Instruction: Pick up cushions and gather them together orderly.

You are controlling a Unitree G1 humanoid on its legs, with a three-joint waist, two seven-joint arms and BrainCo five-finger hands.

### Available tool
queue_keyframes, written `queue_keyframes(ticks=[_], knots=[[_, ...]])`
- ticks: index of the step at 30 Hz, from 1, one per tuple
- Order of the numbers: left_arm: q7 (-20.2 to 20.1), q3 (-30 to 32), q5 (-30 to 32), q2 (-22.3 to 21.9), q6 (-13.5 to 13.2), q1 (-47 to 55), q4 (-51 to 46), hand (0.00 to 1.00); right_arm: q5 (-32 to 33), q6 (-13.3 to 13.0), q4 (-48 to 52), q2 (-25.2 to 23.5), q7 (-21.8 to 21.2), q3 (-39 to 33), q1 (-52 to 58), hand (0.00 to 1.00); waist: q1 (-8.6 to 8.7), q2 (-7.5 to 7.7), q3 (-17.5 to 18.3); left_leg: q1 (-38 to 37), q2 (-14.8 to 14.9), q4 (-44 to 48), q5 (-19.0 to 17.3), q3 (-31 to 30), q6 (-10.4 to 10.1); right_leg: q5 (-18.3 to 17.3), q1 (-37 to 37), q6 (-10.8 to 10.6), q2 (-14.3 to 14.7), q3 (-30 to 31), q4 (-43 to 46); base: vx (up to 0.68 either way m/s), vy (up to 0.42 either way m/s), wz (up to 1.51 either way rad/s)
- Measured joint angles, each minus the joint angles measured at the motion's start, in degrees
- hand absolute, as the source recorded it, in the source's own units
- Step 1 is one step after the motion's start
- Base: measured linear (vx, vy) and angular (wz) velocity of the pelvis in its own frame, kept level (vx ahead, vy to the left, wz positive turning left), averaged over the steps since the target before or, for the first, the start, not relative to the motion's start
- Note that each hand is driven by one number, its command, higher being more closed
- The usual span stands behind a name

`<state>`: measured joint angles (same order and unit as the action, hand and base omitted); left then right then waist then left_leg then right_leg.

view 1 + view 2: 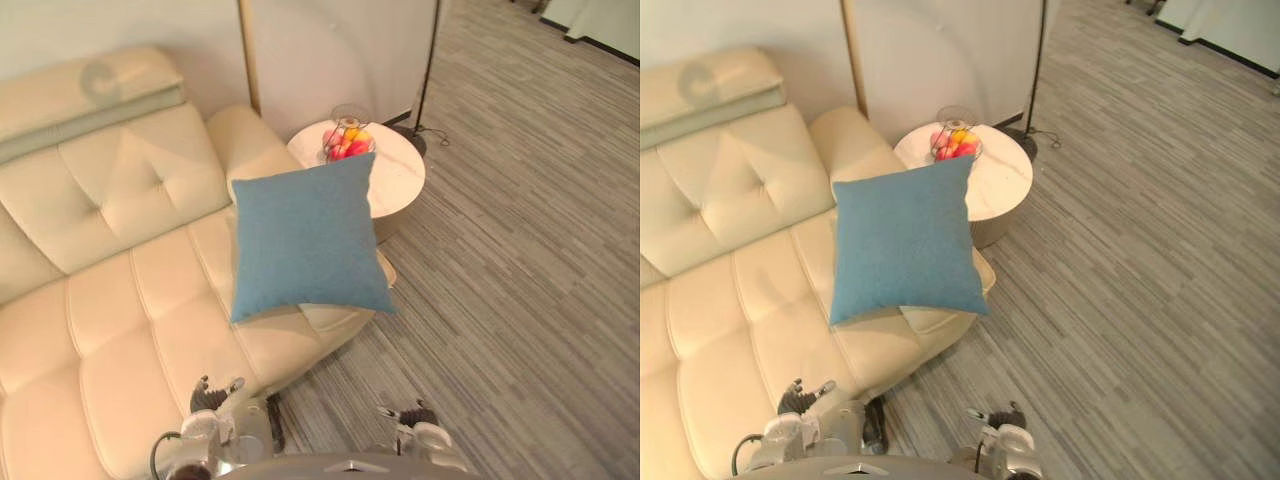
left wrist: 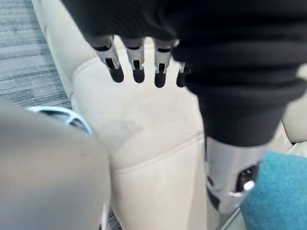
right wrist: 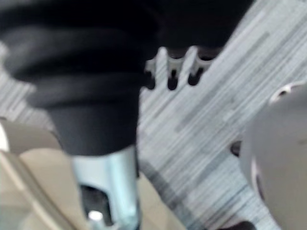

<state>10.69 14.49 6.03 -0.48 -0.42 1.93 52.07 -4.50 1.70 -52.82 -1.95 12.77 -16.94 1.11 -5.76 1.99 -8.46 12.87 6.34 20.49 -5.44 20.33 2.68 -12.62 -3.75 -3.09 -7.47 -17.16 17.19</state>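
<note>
the big cream sofa (image 1: 110, 300) held one blue cushion (image 1: 305, 240) at its end, beside the round table (image 1: 395, 175). both hands hung low, fingers loose and empty. the left hand (image 1: 215, 402), over the seat, was nearer the cushion ahead than the right hand (image 1: 412, 418).

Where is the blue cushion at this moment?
The blue cushion sits mid-picture in the left eye view, on the right end of the cream sofa, its upper right corner next to the round side table carrying a fruit basket.
</note>
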Motion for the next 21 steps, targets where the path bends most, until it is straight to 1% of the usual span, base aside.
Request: queue_keyframes(ticks=[1,2,3,4,5,6,7,8,9,10,11,12,13,14,15,16,19,21], knots=[[0.0,0.0,0.0,0.1,-0.2,-0.1,0.8,0.0,-0.4,0.0,-0.4,0.3,-0.1,0.0,-0.2,0.0,-0.1,0.37,0.0,-2.0,-1.5,-1.1,-0.5,-0.2,0.6,0.4,-0.2,-0.4,-1.1,1.4,3.1,0.25,0.12,0.19],[0.0,0.0,0.0,0.3,-0.2,-0.1,1.6,0.0,-0.5,0.0,-0.6,0.6,-0.1,0.1,0.0,0.0,0.26,0.42,-0.1,-4.4,-3.0,-3.1,-0.7,-0.5,0.8,0.8,1.3,-1.0,-2.9,2.0,9.3,0.24,0.117,0.21],[0.1,0.0,0.1,0.4,-0.2,0.0,1.9,0.0,-0.5,0.0,-0.7,0.6,-0.1,0.2,0.1,0.0,0.39,0.42,-0.1,-5.4,-3.8,-4.1,-0.7,-1.0,0.9,1.3,2.3,-1.8,-3.7,2.4,12.5,0.15,0.103,0.43],[0.1,-0.1,0.3,0.7,-0.1,0.0,2.9,0.0,-0.6,0.0,-0.4,0.6,-0.2,0.9,0.5,0.0,1.3,0.34,-0.1,-7.6,-4.9,-5.9,-0.9,-2.5,1.2,3.3,5.0,-3.0,-5.6,3.5,21.0,0.1,0.067,0.46],[0.1,-0.2,0.4,0.6,0.0,0.1,3.1,0.0,-0.8,-0.2,-0.1,0.7,-0.1,0.9,0.9,0.0,1.62,0.05,-0.2,-8.2,-5.1,-6.0,-1.2,-3.2,1.4,3.7,6.1,-3.1,-5.8,4.4,24.1,0.12,0.053,0.64],[0.1,-0.4,0.4,1.1,0.2,0.3,3.2,0.0,-1.6,-0.2,0.0,0.7,-0.2,1.1,1.1,0.0,1.91,0.02,0.0,-8.9,-5.4,-6.2,-1.6,-4.2,1.6,2.9,7.8,-3.4,-6.0,5.6,27.3,0.13,0.014,0.58],[0.2,-0.4,0.4,1.4,0.3,0.5,3.1,0.0,-2.2,-0.2,0.0,0.6,-0.2,1.3,1.3,0.0,1.72,0.3,0.2,-10.4,-5.8,-7.3,-1.8,-5.6,1.7,0.6,9.9,-3.0,-5.0,7.3,28.7,0.13,0.001,0.54],[0.2,-0.4,0.4,1.4,0.4,0.5,3.1,0.0,-2.2,-0.3,0.1,0.6,-0.2,1.3,1.4,0.0,1.74,0.26,0.2,-10.8,-5.8,-7.8,-1.8,-6.3,1.7,-0.3,10.5,-2.9,-4.3,8.0,28.2,0.11,-0.029,0.53],[0.2,-0.4,0.5,1.3,0.4,0.5,3.1,0.0,-2.2,-0.4,0.1,0.7,-0.2,1.3,1.4,0.0,2.01,0.16,0.2,-11.4,-5.6,-8.3,-1.8,-7.6,1.7,-1.8,11.8,-2.5,-2.9,9.2,25.9,0.12,-0.089,0.72],[0.2,-0.4,0.6,1.2,0.5,0.7,3.3,0.0,-2.2,-0.4,0.1,0.9,-0.1,1.2,1.6,0.0,2.77,0.08,0.3,-11.6,-5.5,-8.7,-1.6,-9.6,1.2,-2.3,12.3,-2.5,-1.0,11.0,19.4,0.1,-0.083,0.76],[0.2,-0.3,0.5,1.2,0.4,0.7,3.3,0.0,-2.2,-0.4,0.1,0.9,-0.1,1.2,1.8,0.0,2.81,0.11,0.4,-11.5,-5.6,-8.8,-1.5,-10.2,0.8,-2.0,12.1,-2.4,-0.4,11.9,16.2,0.07,-0.108,0.79],[0.2,0.2,0.5,1.2,0.4,0.8,3.4,0.0,-2.1,-0.4,0.0,0.9,-0.1,1.1,2.4,0.0,2.76,0.58,0.8,-11.1,-6.1,-8.7,-1.7,-11.2,-0.3,1.0,11.8,-0.5,0.5,13.5,8.9,0.07,-0.109,0.54],[0.2,0.9,0.5,1.3,0.4,0.8,3.5,0.0,-1.9,-0.4,-0.2,0.3,-0.1,1.0,3.2,0.0,2.61,2.03,1.7,-11.1,-7.5,-8.7,-2.0,-12.0,-0.9,6.0,11.9,0.0,-0.3,13.7,4.0,0.1,-0.153,0.46],[0.3,1.1,0.5,1.0,0.4,0.9,3.8,0.0,-1.9,-0.3,-0.3,0.3,-0.1,0.9,3.2,0.0,2.62,2.19,2.4,-11.2,-7.4,-8.5,-2.1,-12.3,-1.0,5.4,11.3,-0.7,-0.6,13.5,3.9,0.19,-0.206,0.19],[0.4,1.1,0.5,0.2,0.4,1.4,3.9,0.0,-2.0,-0.3,-0.3,0.6,-0.1,0.9,3.2,0.0,2.57,0.92,3.4,-11.1,-6.5,-8.6,-2.1,-12.5,-1.8,5.4,10.7,-0.8,0.1,13.3,2.0,0.2,-0.193,-0.03],[0.4,1.2,0.5,-0.3,0.4,1.4,4.0,0.0,-2.0,-0.3,-0.1,1.1,-0.1,0.9,3.1,0.0,2.63,-0.17,3.7,-11.2,-5.8,-8.8,-2.2,-12.5,-2.3,5.4,10.1,-0.8,0.9,13.2,0.1,0.23,-0.206,-0.09],[0.4,1.4,0.5,-1.1,0.4,1.5,5.1,0.0,-1.9,-0.3,-0.2,1.7,0.0,-0.7,3.9,0.0,2.81,-1.32,4.2,-13.2,-4.8,-11.8,-1.2,-12.6,-3.5,6.0,8.3,-0.3,2.5,12.9,-2.9,0.11,-0.11,-0.06],[0.4,1.9,0.5,-1.1,0.4,1.6,5.3,0.0,-1.9,-0.2,-0.3,2.0,0.1,-1.8,4.2,0.0,2.81,-1.14,4.3,-14.9,-4.4,-13.9,-0.7,-12.7,-3.9,6.8,6.3,-0.2,3.2,12.9,-5.5,0.05,-0.059,-0.07]])
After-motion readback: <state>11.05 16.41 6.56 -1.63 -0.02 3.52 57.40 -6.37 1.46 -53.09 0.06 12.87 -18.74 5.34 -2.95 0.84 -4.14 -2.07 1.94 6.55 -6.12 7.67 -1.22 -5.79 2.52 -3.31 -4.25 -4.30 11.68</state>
